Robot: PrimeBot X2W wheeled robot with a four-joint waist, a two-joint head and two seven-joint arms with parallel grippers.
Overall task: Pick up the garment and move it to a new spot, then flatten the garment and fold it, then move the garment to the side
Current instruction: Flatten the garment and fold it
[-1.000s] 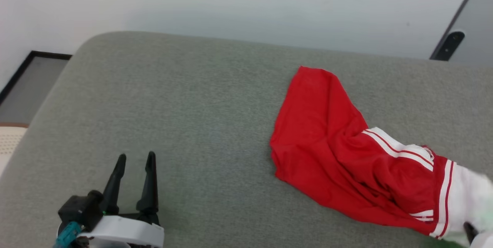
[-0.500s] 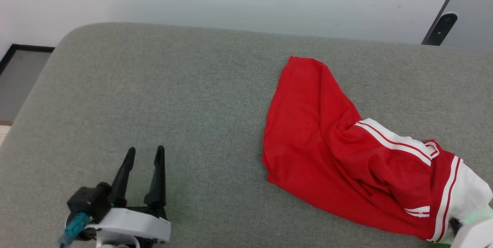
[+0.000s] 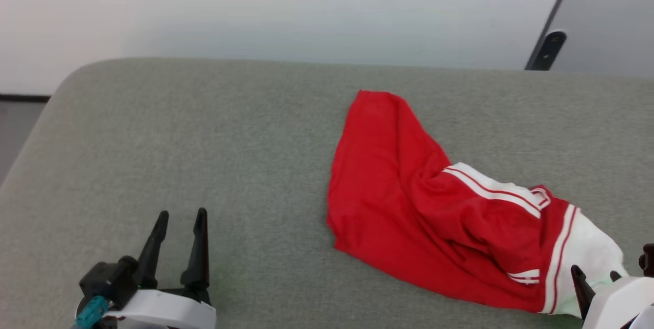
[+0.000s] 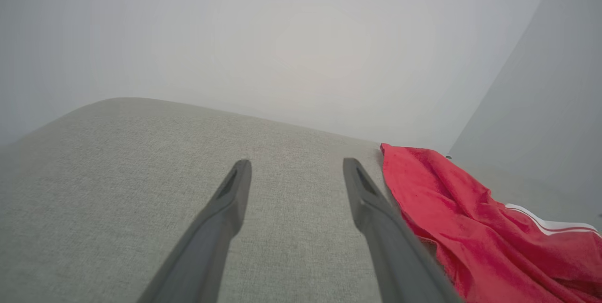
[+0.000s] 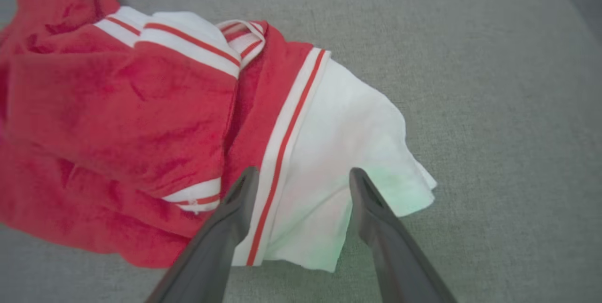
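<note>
The garment [image 3: 409,191] lies crumpled on the grey cushioned surface [image 3: 204,140], right of centre, red with a white sleeve and striped trim at its near right end. Any letters or number are hidden in the folds. My right gripper [image 3: 595,274] stands open at the lower right, right beside the sleeve. In the right wrist view, that gripper [image 5: 304,171] hovers with spread fingers over the white sleeve of the garment [image 5: 117,105], holding nothing. My left gripper [image 3: 182,212] is open at the lower left, well apart from the cloth. The left wrist view has that gripper [image 4: 296,162] empty, with the garment [image 4: 451,209] to its right.
A pale wall runs behind the cushion's rounded far edge. A grey panel with a black handle [image 3: 546,48] stands at the upper right. Floor [image 3: 15,124] drops away past the left edge. Bare grey fabric stretches between the left gripper and the garment.
The right gripper has opened and let go of the white sleeve, which now rests on the surface. The head camera has shifted. The left gripper stays open.
</note>
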